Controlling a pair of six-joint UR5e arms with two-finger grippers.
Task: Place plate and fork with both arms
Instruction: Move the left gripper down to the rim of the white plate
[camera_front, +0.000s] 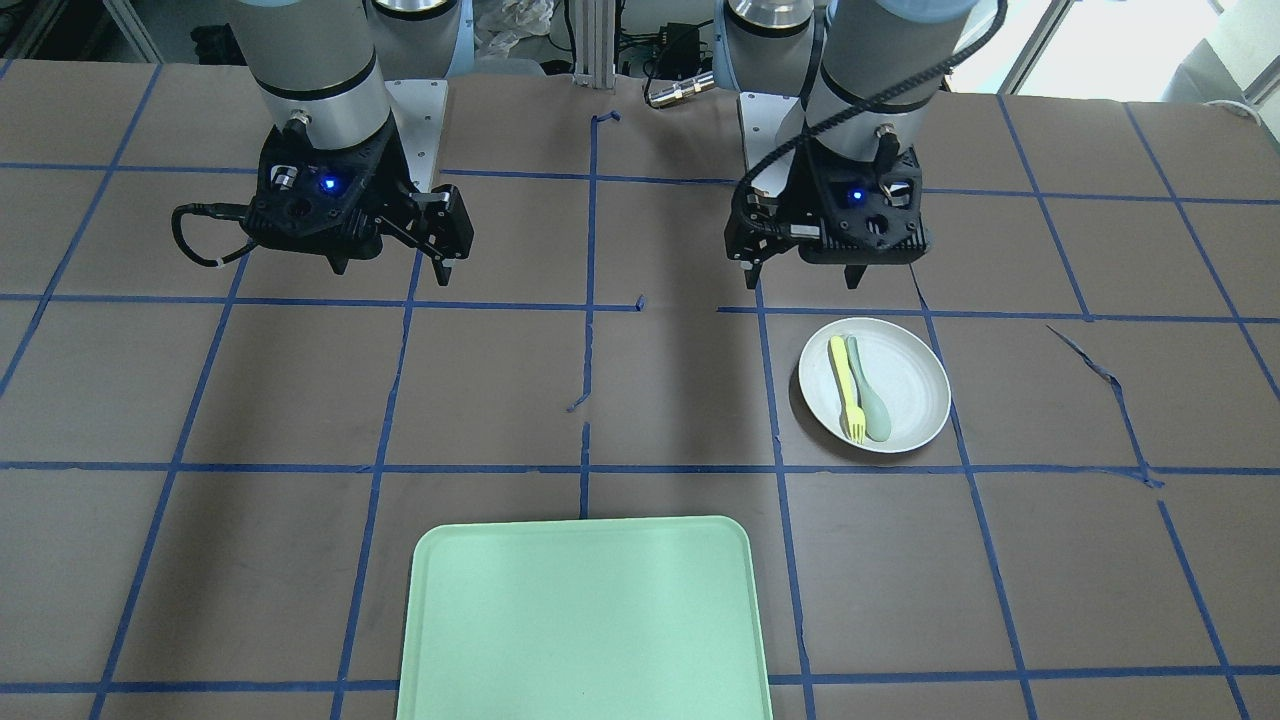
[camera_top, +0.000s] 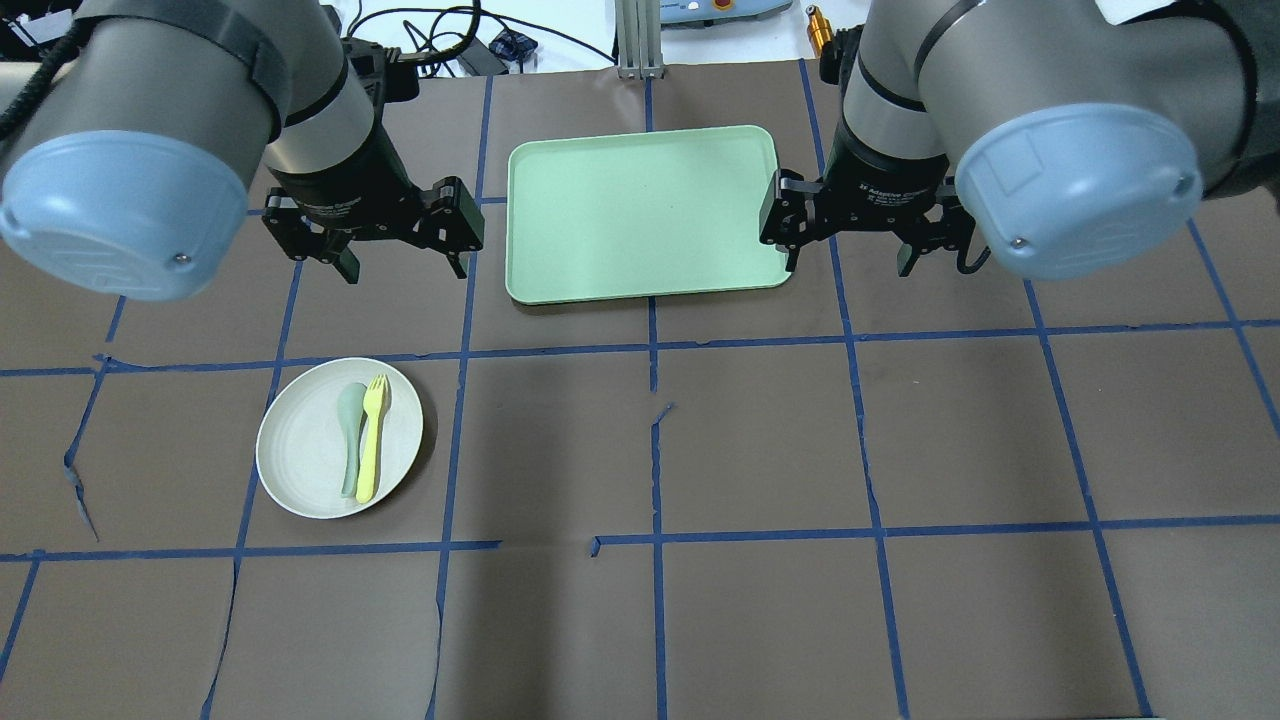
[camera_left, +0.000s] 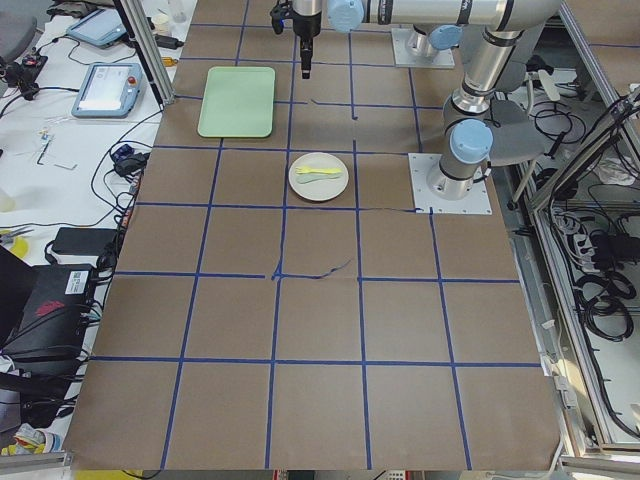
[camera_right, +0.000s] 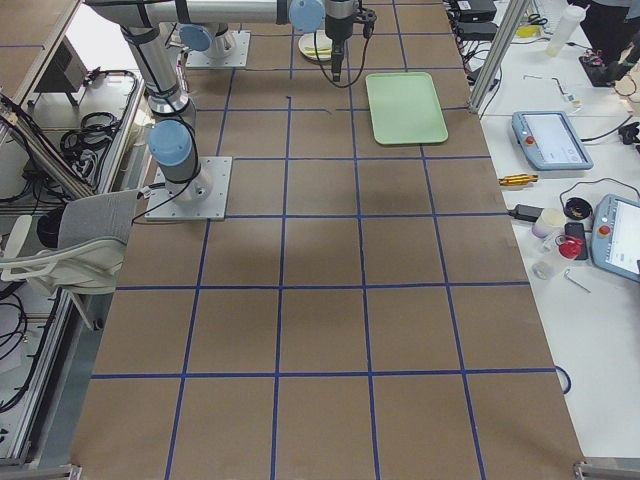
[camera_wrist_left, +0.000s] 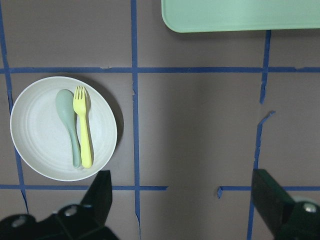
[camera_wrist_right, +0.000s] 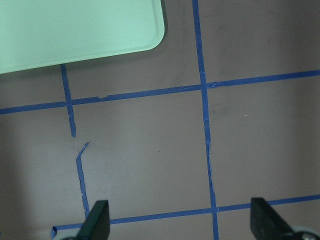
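The off-white plate (camera_top: 300, 450) lies on the brown table on my left side; it also shows in the front view (camera_front: 910, 385) and the left wrist view (camera_wrist_left: 35, 130). The yellow fork (camera_top: 371, 440) lies on the plate beside a grey-green spoon (camera_top: 350, 430); the fork also shows in the front view (camera_front: 847, 385) and the left wrist view (camera_wrist_left: 84, 130). My left gripper (camera_top: 405, 270) hangs open and empty above the table, to the right of the plate. My right gripper (camera_top: 848, 268) hangs open and empty by the tray's right edge.
A mint-green tray (camera_top: 640, 210) lies at the far middle of the table, between the two grippers; it also shows in the front view (camera_front: 585, 620). Blue tape lines grid the brown table cover, torn in places.
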